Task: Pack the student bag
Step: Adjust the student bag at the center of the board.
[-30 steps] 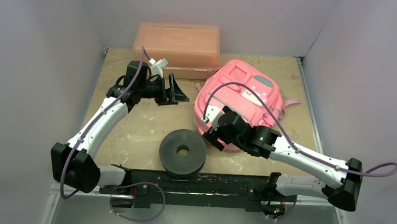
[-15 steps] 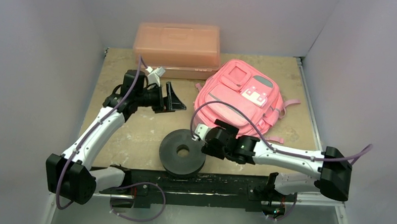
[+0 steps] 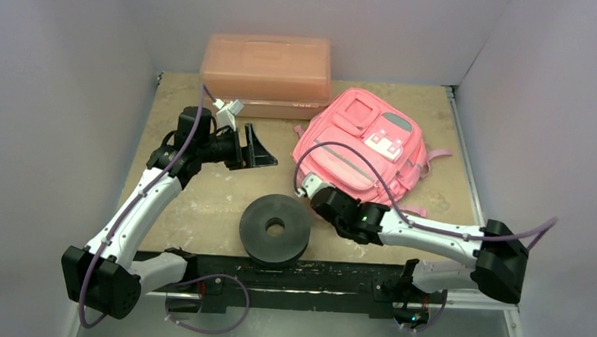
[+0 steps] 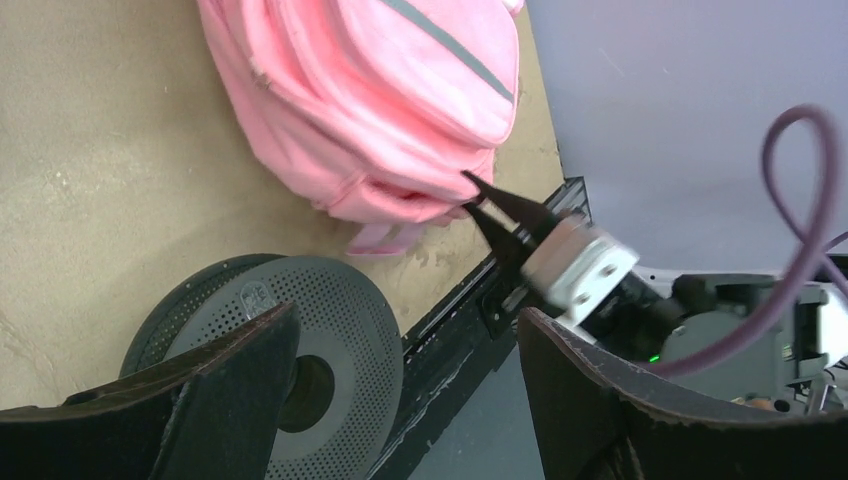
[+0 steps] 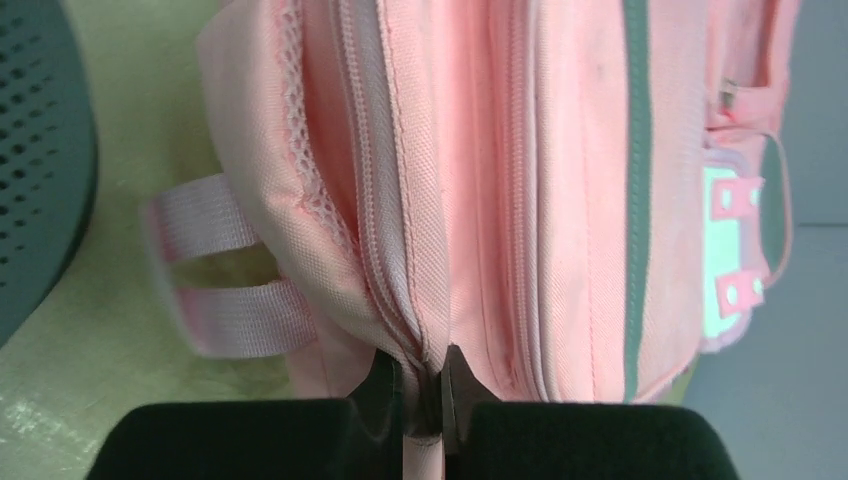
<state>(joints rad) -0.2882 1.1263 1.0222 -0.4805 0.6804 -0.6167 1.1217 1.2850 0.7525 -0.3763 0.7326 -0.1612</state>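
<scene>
Step in hand: opening the student bag [image 3: 361, 145], which lies flat, front up, on the far right part of the table, its bottom end toward the near edge. Right gripper [image 5: 420, 395] jaws are pinched narrow on a fold of pink fabric at the main seam. Left gripper [image 3: 257, 145] jaws are wide and hold nothing, above the table's left half. Next move likely needs a steady drag along the zipper [image 5: 395, 250]. The black perforated disc [image 3: 274, 228] at the near edge has a small logo, unreadable. No other writing.
</scene>
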